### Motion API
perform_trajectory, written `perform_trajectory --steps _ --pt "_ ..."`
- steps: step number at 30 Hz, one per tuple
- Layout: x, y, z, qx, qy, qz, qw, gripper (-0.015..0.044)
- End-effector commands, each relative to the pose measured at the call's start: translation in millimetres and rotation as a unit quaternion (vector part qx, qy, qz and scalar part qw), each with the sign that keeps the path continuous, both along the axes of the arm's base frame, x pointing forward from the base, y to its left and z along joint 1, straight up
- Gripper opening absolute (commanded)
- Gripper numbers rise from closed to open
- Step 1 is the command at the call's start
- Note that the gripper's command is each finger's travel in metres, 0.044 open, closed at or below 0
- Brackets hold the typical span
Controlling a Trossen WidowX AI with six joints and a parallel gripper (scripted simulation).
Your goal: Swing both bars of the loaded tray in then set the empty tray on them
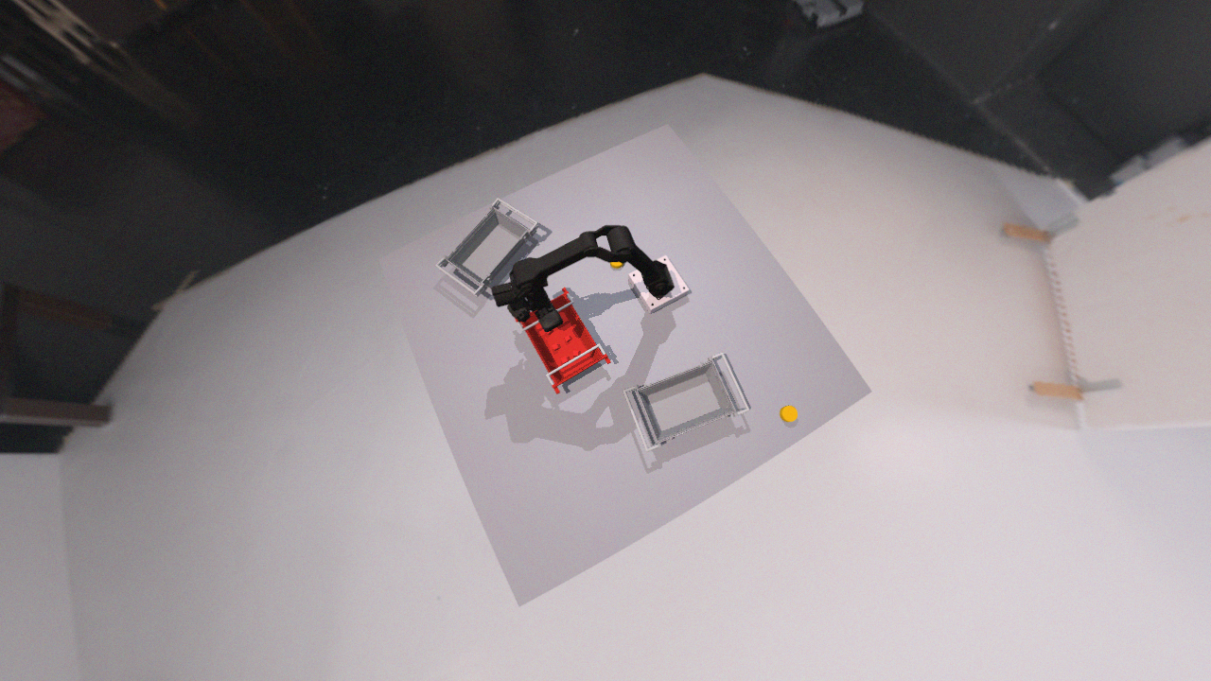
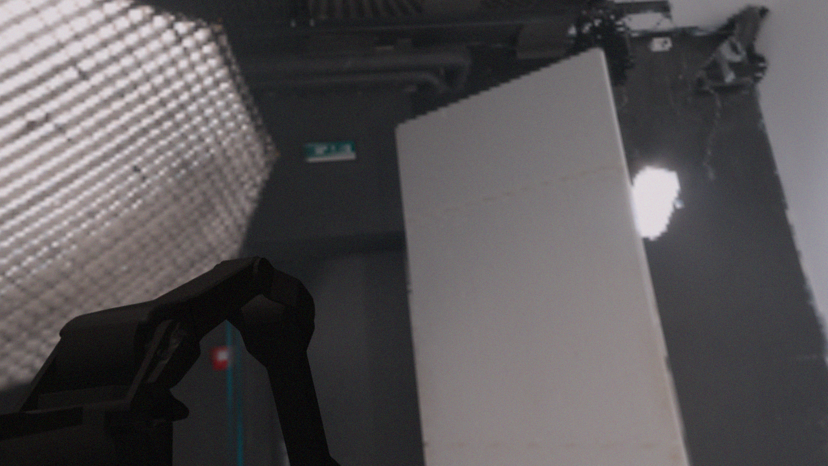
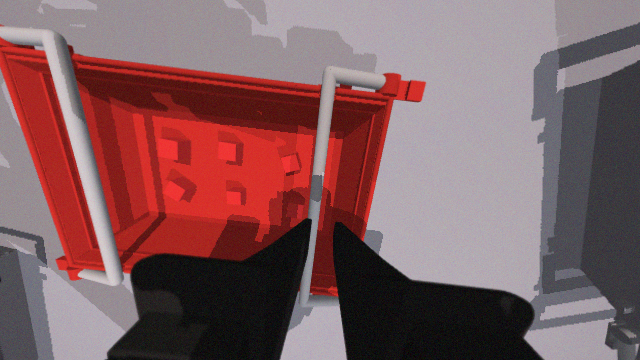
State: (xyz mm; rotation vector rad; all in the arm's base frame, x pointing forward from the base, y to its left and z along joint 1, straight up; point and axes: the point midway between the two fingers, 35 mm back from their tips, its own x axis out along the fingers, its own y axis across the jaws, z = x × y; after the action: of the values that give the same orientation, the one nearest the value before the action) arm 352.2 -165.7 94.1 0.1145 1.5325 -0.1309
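The loaded red tray stands on the table with small red blocks on its floor. Its far bar lies swung in across the top. Its near bar also stands inboard of the end wall, over the tray's inside. My gripper is over this near end, its fingers a small gap apart. The near bar passes between them, close to the left finger and clear of the right one, so it is not clamped. The fingertips are hidden in the top view.
One grey empty tray stands beyond the near end. Another grey tray stands on the robot's other side. Yellow discs lie on the table. The arm's base stands on a white plate. The exterior view shows only the arm and background.
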Motion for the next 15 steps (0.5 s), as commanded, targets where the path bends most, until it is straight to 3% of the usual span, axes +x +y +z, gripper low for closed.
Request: perform_trajectory --steps 1,15 --pt "0.2 -0.1 -0.6 0.000 0.000 0.000 1.000 0.0006" --pt "0.0 0.0 0.0 0.000 0.000 0.000 1.000 0.0000"
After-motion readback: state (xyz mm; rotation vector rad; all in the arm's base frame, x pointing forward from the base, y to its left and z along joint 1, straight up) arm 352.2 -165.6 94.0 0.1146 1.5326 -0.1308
